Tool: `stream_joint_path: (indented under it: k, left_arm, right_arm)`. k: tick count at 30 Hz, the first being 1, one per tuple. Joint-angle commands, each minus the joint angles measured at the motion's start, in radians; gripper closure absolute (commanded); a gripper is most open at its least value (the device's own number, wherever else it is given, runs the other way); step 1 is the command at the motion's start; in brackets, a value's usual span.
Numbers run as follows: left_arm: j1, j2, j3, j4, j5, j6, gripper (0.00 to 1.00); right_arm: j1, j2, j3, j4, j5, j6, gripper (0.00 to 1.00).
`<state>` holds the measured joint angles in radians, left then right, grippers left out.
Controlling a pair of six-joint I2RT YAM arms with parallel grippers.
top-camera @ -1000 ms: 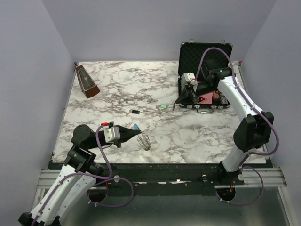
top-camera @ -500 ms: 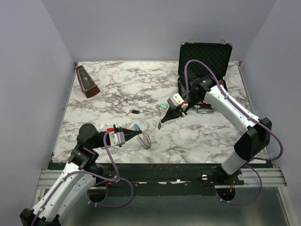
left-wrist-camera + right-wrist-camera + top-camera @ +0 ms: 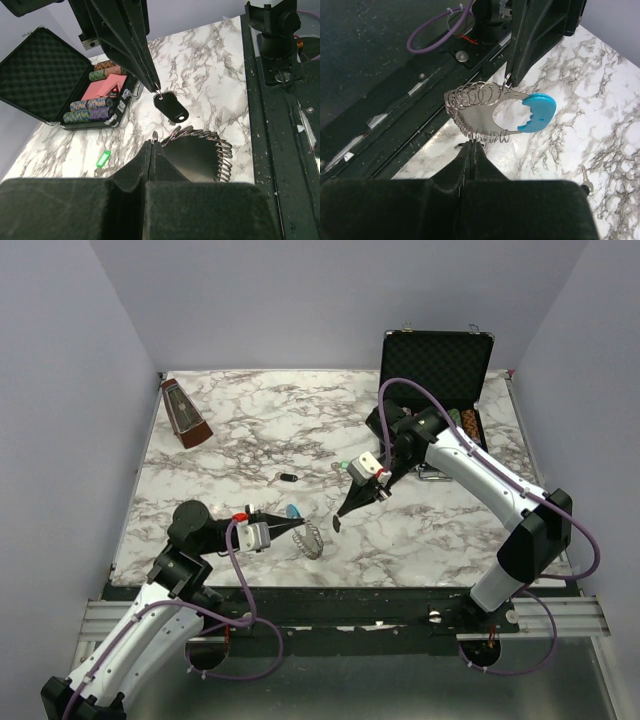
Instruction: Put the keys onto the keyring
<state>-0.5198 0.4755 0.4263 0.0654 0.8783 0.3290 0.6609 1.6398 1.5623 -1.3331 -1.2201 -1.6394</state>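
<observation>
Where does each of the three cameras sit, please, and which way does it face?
Top external: above and behind the robot, looking down on the table; left arm and right arm show.
Left wrist: faces the right gripper holding a black key; own fingers show.
Right wrist: faces the left gripper holding the keyring; own fingers show.
Both wrist views share the keyring.

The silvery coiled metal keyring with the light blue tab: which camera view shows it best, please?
Right wrist: the whole silvery keyring, coils and blue tab, close up. Left wrist hides the tab; top external shows it tiny.
</observation>
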Motion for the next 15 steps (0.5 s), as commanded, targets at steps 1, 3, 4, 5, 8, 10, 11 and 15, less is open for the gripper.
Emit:
stream_joint_path:
  k: [1,3,4,5,8,10,11,15]
  left_arm:
    - [-0.009,0.012,0.003,0.017,-0.044,-0.001,1.0]
    - [-0.014,0.021,0.008,0.016,-0.061,-0.015,1.0]
    - [-0.016,0.028,0.011,0.011,-0.068,-0.018,1.0]
    - [-0.019,0.029,0.011,0.007,-0.078,-0.018,1.0]
    - [-0.02,0.043,0.017,-0.007,-0.114,-0.024,1.0]
    - [-0.02,0.051,0.023,-0.012,-0.131,-0.028,1.0]
    - [-0.02,0.054,0.023,-0.012,-0.136,-0.027,1.0]
    - [-0.02,0.071,0.026,-0.013,-0.122,-0.034,1.0]
  right_arm:
    - [0.012,-0.009,0.031,-0.087,-0.012,0.081,0.99]
    - [0.017,0.008,0.065,-0.084,-0.013,0.157,0.99]
    - [0.019,0.014,0.079,-0.069,-0.013,0.217,0.99]
    - [0.019,0.014,0.085,-0.039,-0.006,0.272,0.99]
    - [0.025,0.014,0.081,0.052,0.036,0.435,0.99]
    - [0.029,0.012,0.065,0.11,0.073,0.512,0.99]
    - [0.034,0.011,0.058,0.136,0.091,0.556,0.99]
    - [0.057,0.008,0.036,0.235,0.171,0.685,0.99]
